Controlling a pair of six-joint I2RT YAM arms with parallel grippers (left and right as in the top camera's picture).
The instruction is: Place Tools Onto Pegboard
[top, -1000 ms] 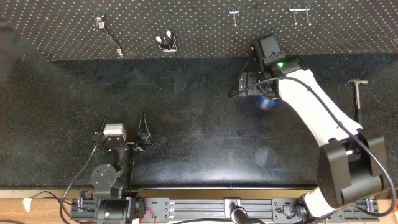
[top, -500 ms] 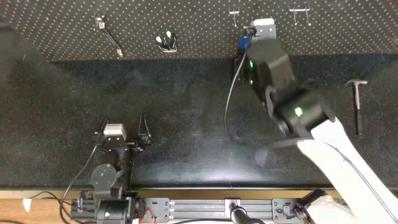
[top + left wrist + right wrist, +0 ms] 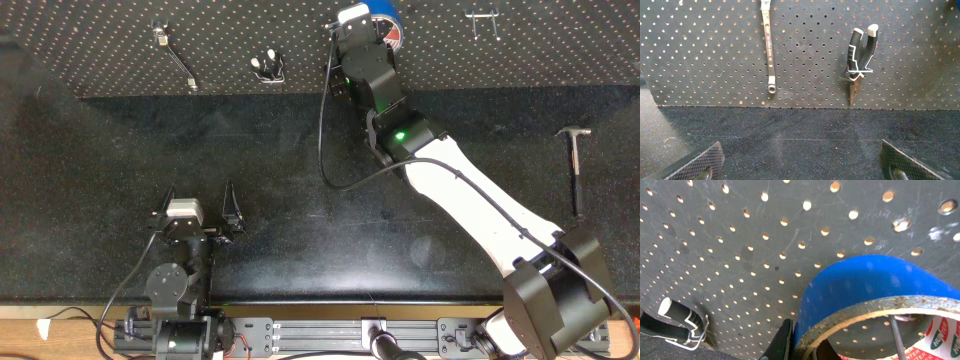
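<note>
Right claw (image 3: 801, 349) clenched on wall of blue tape roll (image 3: 865, 285). Roll high against pegboard (image 3: 715, 255), metal hook (image 3: 896, 337) visible through core.
Judgement: roll light, core stiff, outer face slick; pinch through wall suits.
Left claw (image 3: 802, 162) released, well above counter (image 3: 800, 135).

Bright even overhead light, pale sheen on black table (image 3: 330, 265), faint shadow behind hung pliers (image 3: 858, 65)

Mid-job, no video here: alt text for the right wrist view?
A blue tape roll held in the right hand sits close against the pegboard, with a thin metal peg showing inside its ring. Pliers hang on the board farther off.
</note>
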